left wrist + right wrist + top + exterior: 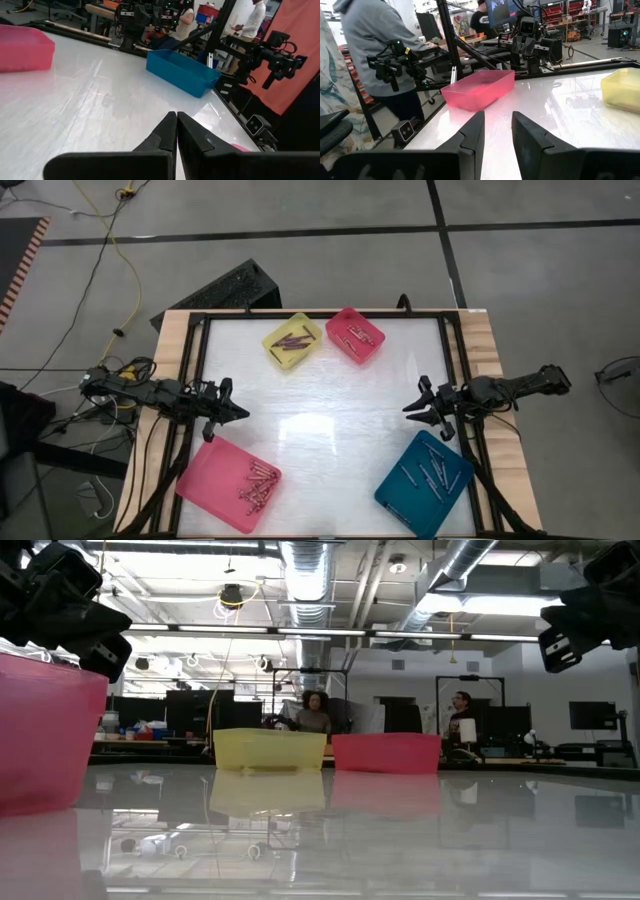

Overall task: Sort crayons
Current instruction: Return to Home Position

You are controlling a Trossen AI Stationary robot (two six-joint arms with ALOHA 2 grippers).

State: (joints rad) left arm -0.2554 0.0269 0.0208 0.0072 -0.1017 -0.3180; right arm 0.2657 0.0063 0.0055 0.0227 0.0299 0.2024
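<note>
Both arms hang over the white surface (320, 405), each at its own side edge, with the fingers pointing inward. The left end effector (243, 413) is pressed fully together, its two dark fingers meeting along their length and gripping nothing. The right end effector (410, 410) stands slightly parted with a narrow gap between the fingers, and that gap is bare.

The crayons (255, 483) lie inside the four trays, none loose on the surface. A heap sits in the large pink tray (212, 468) just below the left end effector. Several lie scattered in the teal tray (420, 517) just below the right one. At the far side, dark sticks lie in the yellow tray (270, 343), and a few in the small pink tray (368, 350) beside it.
</note>
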